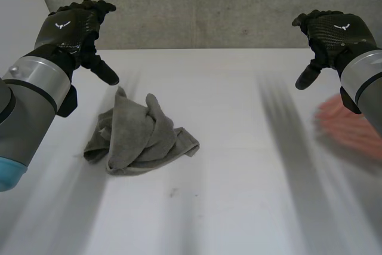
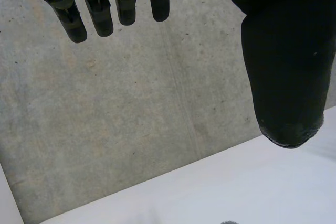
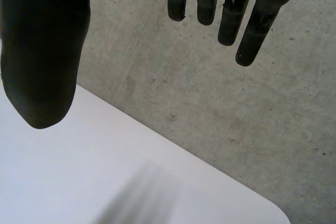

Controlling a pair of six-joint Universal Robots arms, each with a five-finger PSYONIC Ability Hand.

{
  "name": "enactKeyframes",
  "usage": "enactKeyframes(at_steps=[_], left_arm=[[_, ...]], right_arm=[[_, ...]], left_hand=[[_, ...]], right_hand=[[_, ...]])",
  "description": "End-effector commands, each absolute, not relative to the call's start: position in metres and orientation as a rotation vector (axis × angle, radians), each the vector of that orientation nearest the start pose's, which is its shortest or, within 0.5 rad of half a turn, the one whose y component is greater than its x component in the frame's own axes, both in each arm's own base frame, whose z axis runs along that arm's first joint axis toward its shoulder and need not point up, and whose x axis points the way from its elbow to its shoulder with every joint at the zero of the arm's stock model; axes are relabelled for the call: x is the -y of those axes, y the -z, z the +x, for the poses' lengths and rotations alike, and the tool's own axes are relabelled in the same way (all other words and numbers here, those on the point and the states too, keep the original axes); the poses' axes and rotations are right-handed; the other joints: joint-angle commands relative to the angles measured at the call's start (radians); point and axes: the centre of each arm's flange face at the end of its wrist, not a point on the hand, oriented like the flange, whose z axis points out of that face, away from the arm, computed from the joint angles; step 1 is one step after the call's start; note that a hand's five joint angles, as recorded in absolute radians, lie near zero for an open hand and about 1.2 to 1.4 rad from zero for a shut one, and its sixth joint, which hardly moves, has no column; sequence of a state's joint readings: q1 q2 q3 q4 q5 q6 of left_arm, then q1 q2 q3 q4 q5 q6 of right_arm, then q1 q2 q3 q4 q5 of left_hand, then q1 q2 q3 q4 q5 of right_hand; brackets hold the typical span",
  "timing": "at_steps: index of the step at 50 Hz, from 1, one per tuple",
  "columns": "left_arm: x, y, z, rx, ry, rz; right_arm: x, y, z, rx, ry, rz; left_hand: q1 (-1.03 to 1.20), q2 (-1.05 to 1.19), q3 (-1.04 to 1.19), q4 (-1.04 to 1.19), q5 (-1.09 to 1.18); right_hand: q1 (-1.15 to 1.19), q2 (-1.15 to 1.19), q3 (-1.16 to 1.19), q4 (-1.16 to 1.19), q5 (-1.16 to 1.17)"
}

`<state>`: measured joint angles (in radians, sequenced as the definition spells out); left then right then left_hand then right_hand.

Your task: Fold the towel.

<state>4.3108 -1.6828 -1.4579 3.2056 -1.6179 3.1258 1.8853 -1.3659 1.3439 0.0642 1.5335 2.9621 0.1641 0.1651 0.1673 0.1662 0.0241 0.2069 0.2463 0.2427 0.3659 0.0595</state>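
The towel (image 1: 140, 135), grey-green, lies crumpled in a loose heap on the white table (image 1: 239, 159), left of centre and towards the near half, with one rumpled corner standing up at its far side. Nothing touches it. The left hand (image 1: 74, 28) hangs in the air above the table's far left, beyond the towel and clear of it. A small white emblem (image 1: 62, 25) shows on its back, too small to read as writing. In the left wrist view its fingers (image 2: 97, 11) run straight and side by side, well apart from the thumb (image 2: 286, 61), and hold nothing. The right hand (image 1: 334, 31) hangs at the far right, well apart from the towel, and bears a like mark (image 1: 342, 27) on its back. In the right wrist view its fingers (image 3: 231, 19) are likewise straight and spread away from its thumb (image 3: 44, 51), and hold nothing. At the table's right edge, below the right arm, is a blurred pinkish shape (image 1: 346, 126); what it is cannot be told. The table top is plain white, with a faint dark speck near the front. A bare grey concrete wall (image 1: 209, 4) stands behind its far edge.
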Motion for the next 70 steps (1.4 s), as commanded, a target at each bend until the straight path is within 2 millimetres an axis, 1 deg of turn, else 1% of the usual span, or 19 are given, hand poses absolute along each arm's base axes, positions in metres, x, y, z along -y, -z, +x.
enactKeyframes(at_steps=[1,5,10,13,15,16,18,19,21,24,29,32,36,41,47,52,59,67,70], left_arm=[[0.267,-0.309,-0.25,-2.324,2.437,0.434],[0.277,-0.299,-0.25,-2.282,2.373,0.559],[0.309,-0.276,-0.228,-2.145,2.188,0.812],[0.316,-0.267,-0.223,-2.137,2.146,0.872],[0.329,-0.252,-0.214,-2.145,2.093,0.96],[0.329,-0.252,-0.214,-2.145,2.093,0.961],[0.34,-0.239,-0.203,-2.176,2.066,0.999],[0.34,-0.239,-0.203,-2.176,2.066,0.999],[0.347,-0.229,-0.197,-2.211,2.062,1.037],[0.349,-0.223,-0.196,-2.231,2.065,1.067],[0.348,-0.205,-0.199,-2.311,2.075,1.198],[0.346,-0.199,-0.201,-2.334,2.068,1.224],[0.343,-0.188,-0.203,-2.365,2.062,1.259],[0.344,-0.18,-0.204,-2.348,2.081,1.266],[0.345,-0.175,-0.204,-2.34,2.087,1.266],[0.345,-0.171,-0.204,-2.346,2.083,1.267],[0.346,-0.172,-0.204,-2.344,2.086,1.266],[0.346,-0.169,-0.205,-2.348,2.082,1.27],[0.347,-0.168,-0.205,-2.354,2.08,1.268]], right_arm=[[0.293,-0.301,0.238,-2.119,2.067,-0.579],[0.293,-0.295,0.242,-2.131,2.028,-0.601],[0.282,-0.279,0.262,-2.115,1.928,-0.69],[0.279,-0.271,0.267,-2.124,1.888,-0.706],[0.268,-0.255,0.281,-2.136,1.795,-0.761],[0.268,-0.255,0.281,-2.136,1.795,-0.762],[0.256,-0.237,0.298,-2.14,1.7,-0.805],[0.256,-0.237,0.298,-2.14,1.7,-0.805],[0.248,-0.219,0.314,-2.144,1.613,-0.812],[0.244,-0.209,0.321,-2.147,1.564,-0.808],[0.238,-0.179,0.354,-2.137,1.438,-0.786],[0.237,-0.173,0.361,-2.13,1.42,-0.781],[0.243,-0.157,0.38,-2.114,1.393,-0.766],[0.251,-0.136,0.4,-2.093,1.391,-0.795],[0.257,-0.122,0.409,-2.081,1.403,-0.824],[0.258,-0.111,0.418,-2.057,1.453,-0.951],[0.259,-0.108,0.419,-2.037,1.483,-0.997],[0.265,-0.106,0.424,-1.988,1.54,-0.982],[0.266,-0.104,0.426,-1.984,1.542,-0.982]], left_hand=[[0.01,0.009,0.007,0.008,-0.024],[0.011,0.01,0.008,0.009,-0.023],[0.017,0.016,0.014,0.015,-0.017],[0.02,0.019,0.017,0.018,-0.015],[0.023,0.022,0.02,0.021,-0.012],[0.023,0.022,0.02,0.021,-0.012],[0.032,0.031,0.029,0.03,-0.003],[0.032,0.031,0.029,0.03,-0.003],[0.035,0.034,0.031,0.033,0.0],[0.044,0.043,0.04,0.041,0.009],[0.052,0.051,0.049,0.05,0.018],[0.058,0.057,0.055,0.056,0.024],[0.082,0.081,0.078,0.08,0.047],[0.275,0.274,0.272,0.273,0.241],[0.317,0.316,0.313,0.314,0.282],[0.387,0.386,0.384,0.385,0.352],[0.399,0.398,0.395,0.397,0.364],[0.548,0.547,0.545,0.546,0.514],[0.668,0.667,0.665,0.666,0.634]], right_hand=[[-0.032,-0.072,-0.068,-0.191,-0.06],[-0.032,-0.072,-0.068,-0.191,-0.06],[-0.032,-0.072,-0.068,-0.191,-0.06],[-0.032,-0.072,-0.068,-0.191,-0.06],[-0.032,-0.072,-0.068,-0.191,-0.06],[-0.032,-0.072,-0.068,-0.191,-0.06],[-0.032,-0.072,-0.068,-0.191,-0.06],[-0.032,-0.072,-0.068,-0.191,-0.06],[-0.032,-0.072,-0.068,-0.191,-0.06],[-0.032,-0.072,-0.068,-0.191,-0.06],[-0.032,-0.072,-0.068,-0.191,-0.06],[0.007,-0.032,-0.029,-0.152,-0.02],[0.189,0.149,0.153,0.03,0.162],[0.389,0.349,0.353,0.23,0.361],[0.445,0.405,0.409,0.286,0.418],[0.439,0.399,0.403,0.28,0.412],[0.401,0.361,0.365,0.242,0.373],[0.445,0.405,0.409,0.286,0.417],[0.483,0.443,0.447,0.324,0.455]])
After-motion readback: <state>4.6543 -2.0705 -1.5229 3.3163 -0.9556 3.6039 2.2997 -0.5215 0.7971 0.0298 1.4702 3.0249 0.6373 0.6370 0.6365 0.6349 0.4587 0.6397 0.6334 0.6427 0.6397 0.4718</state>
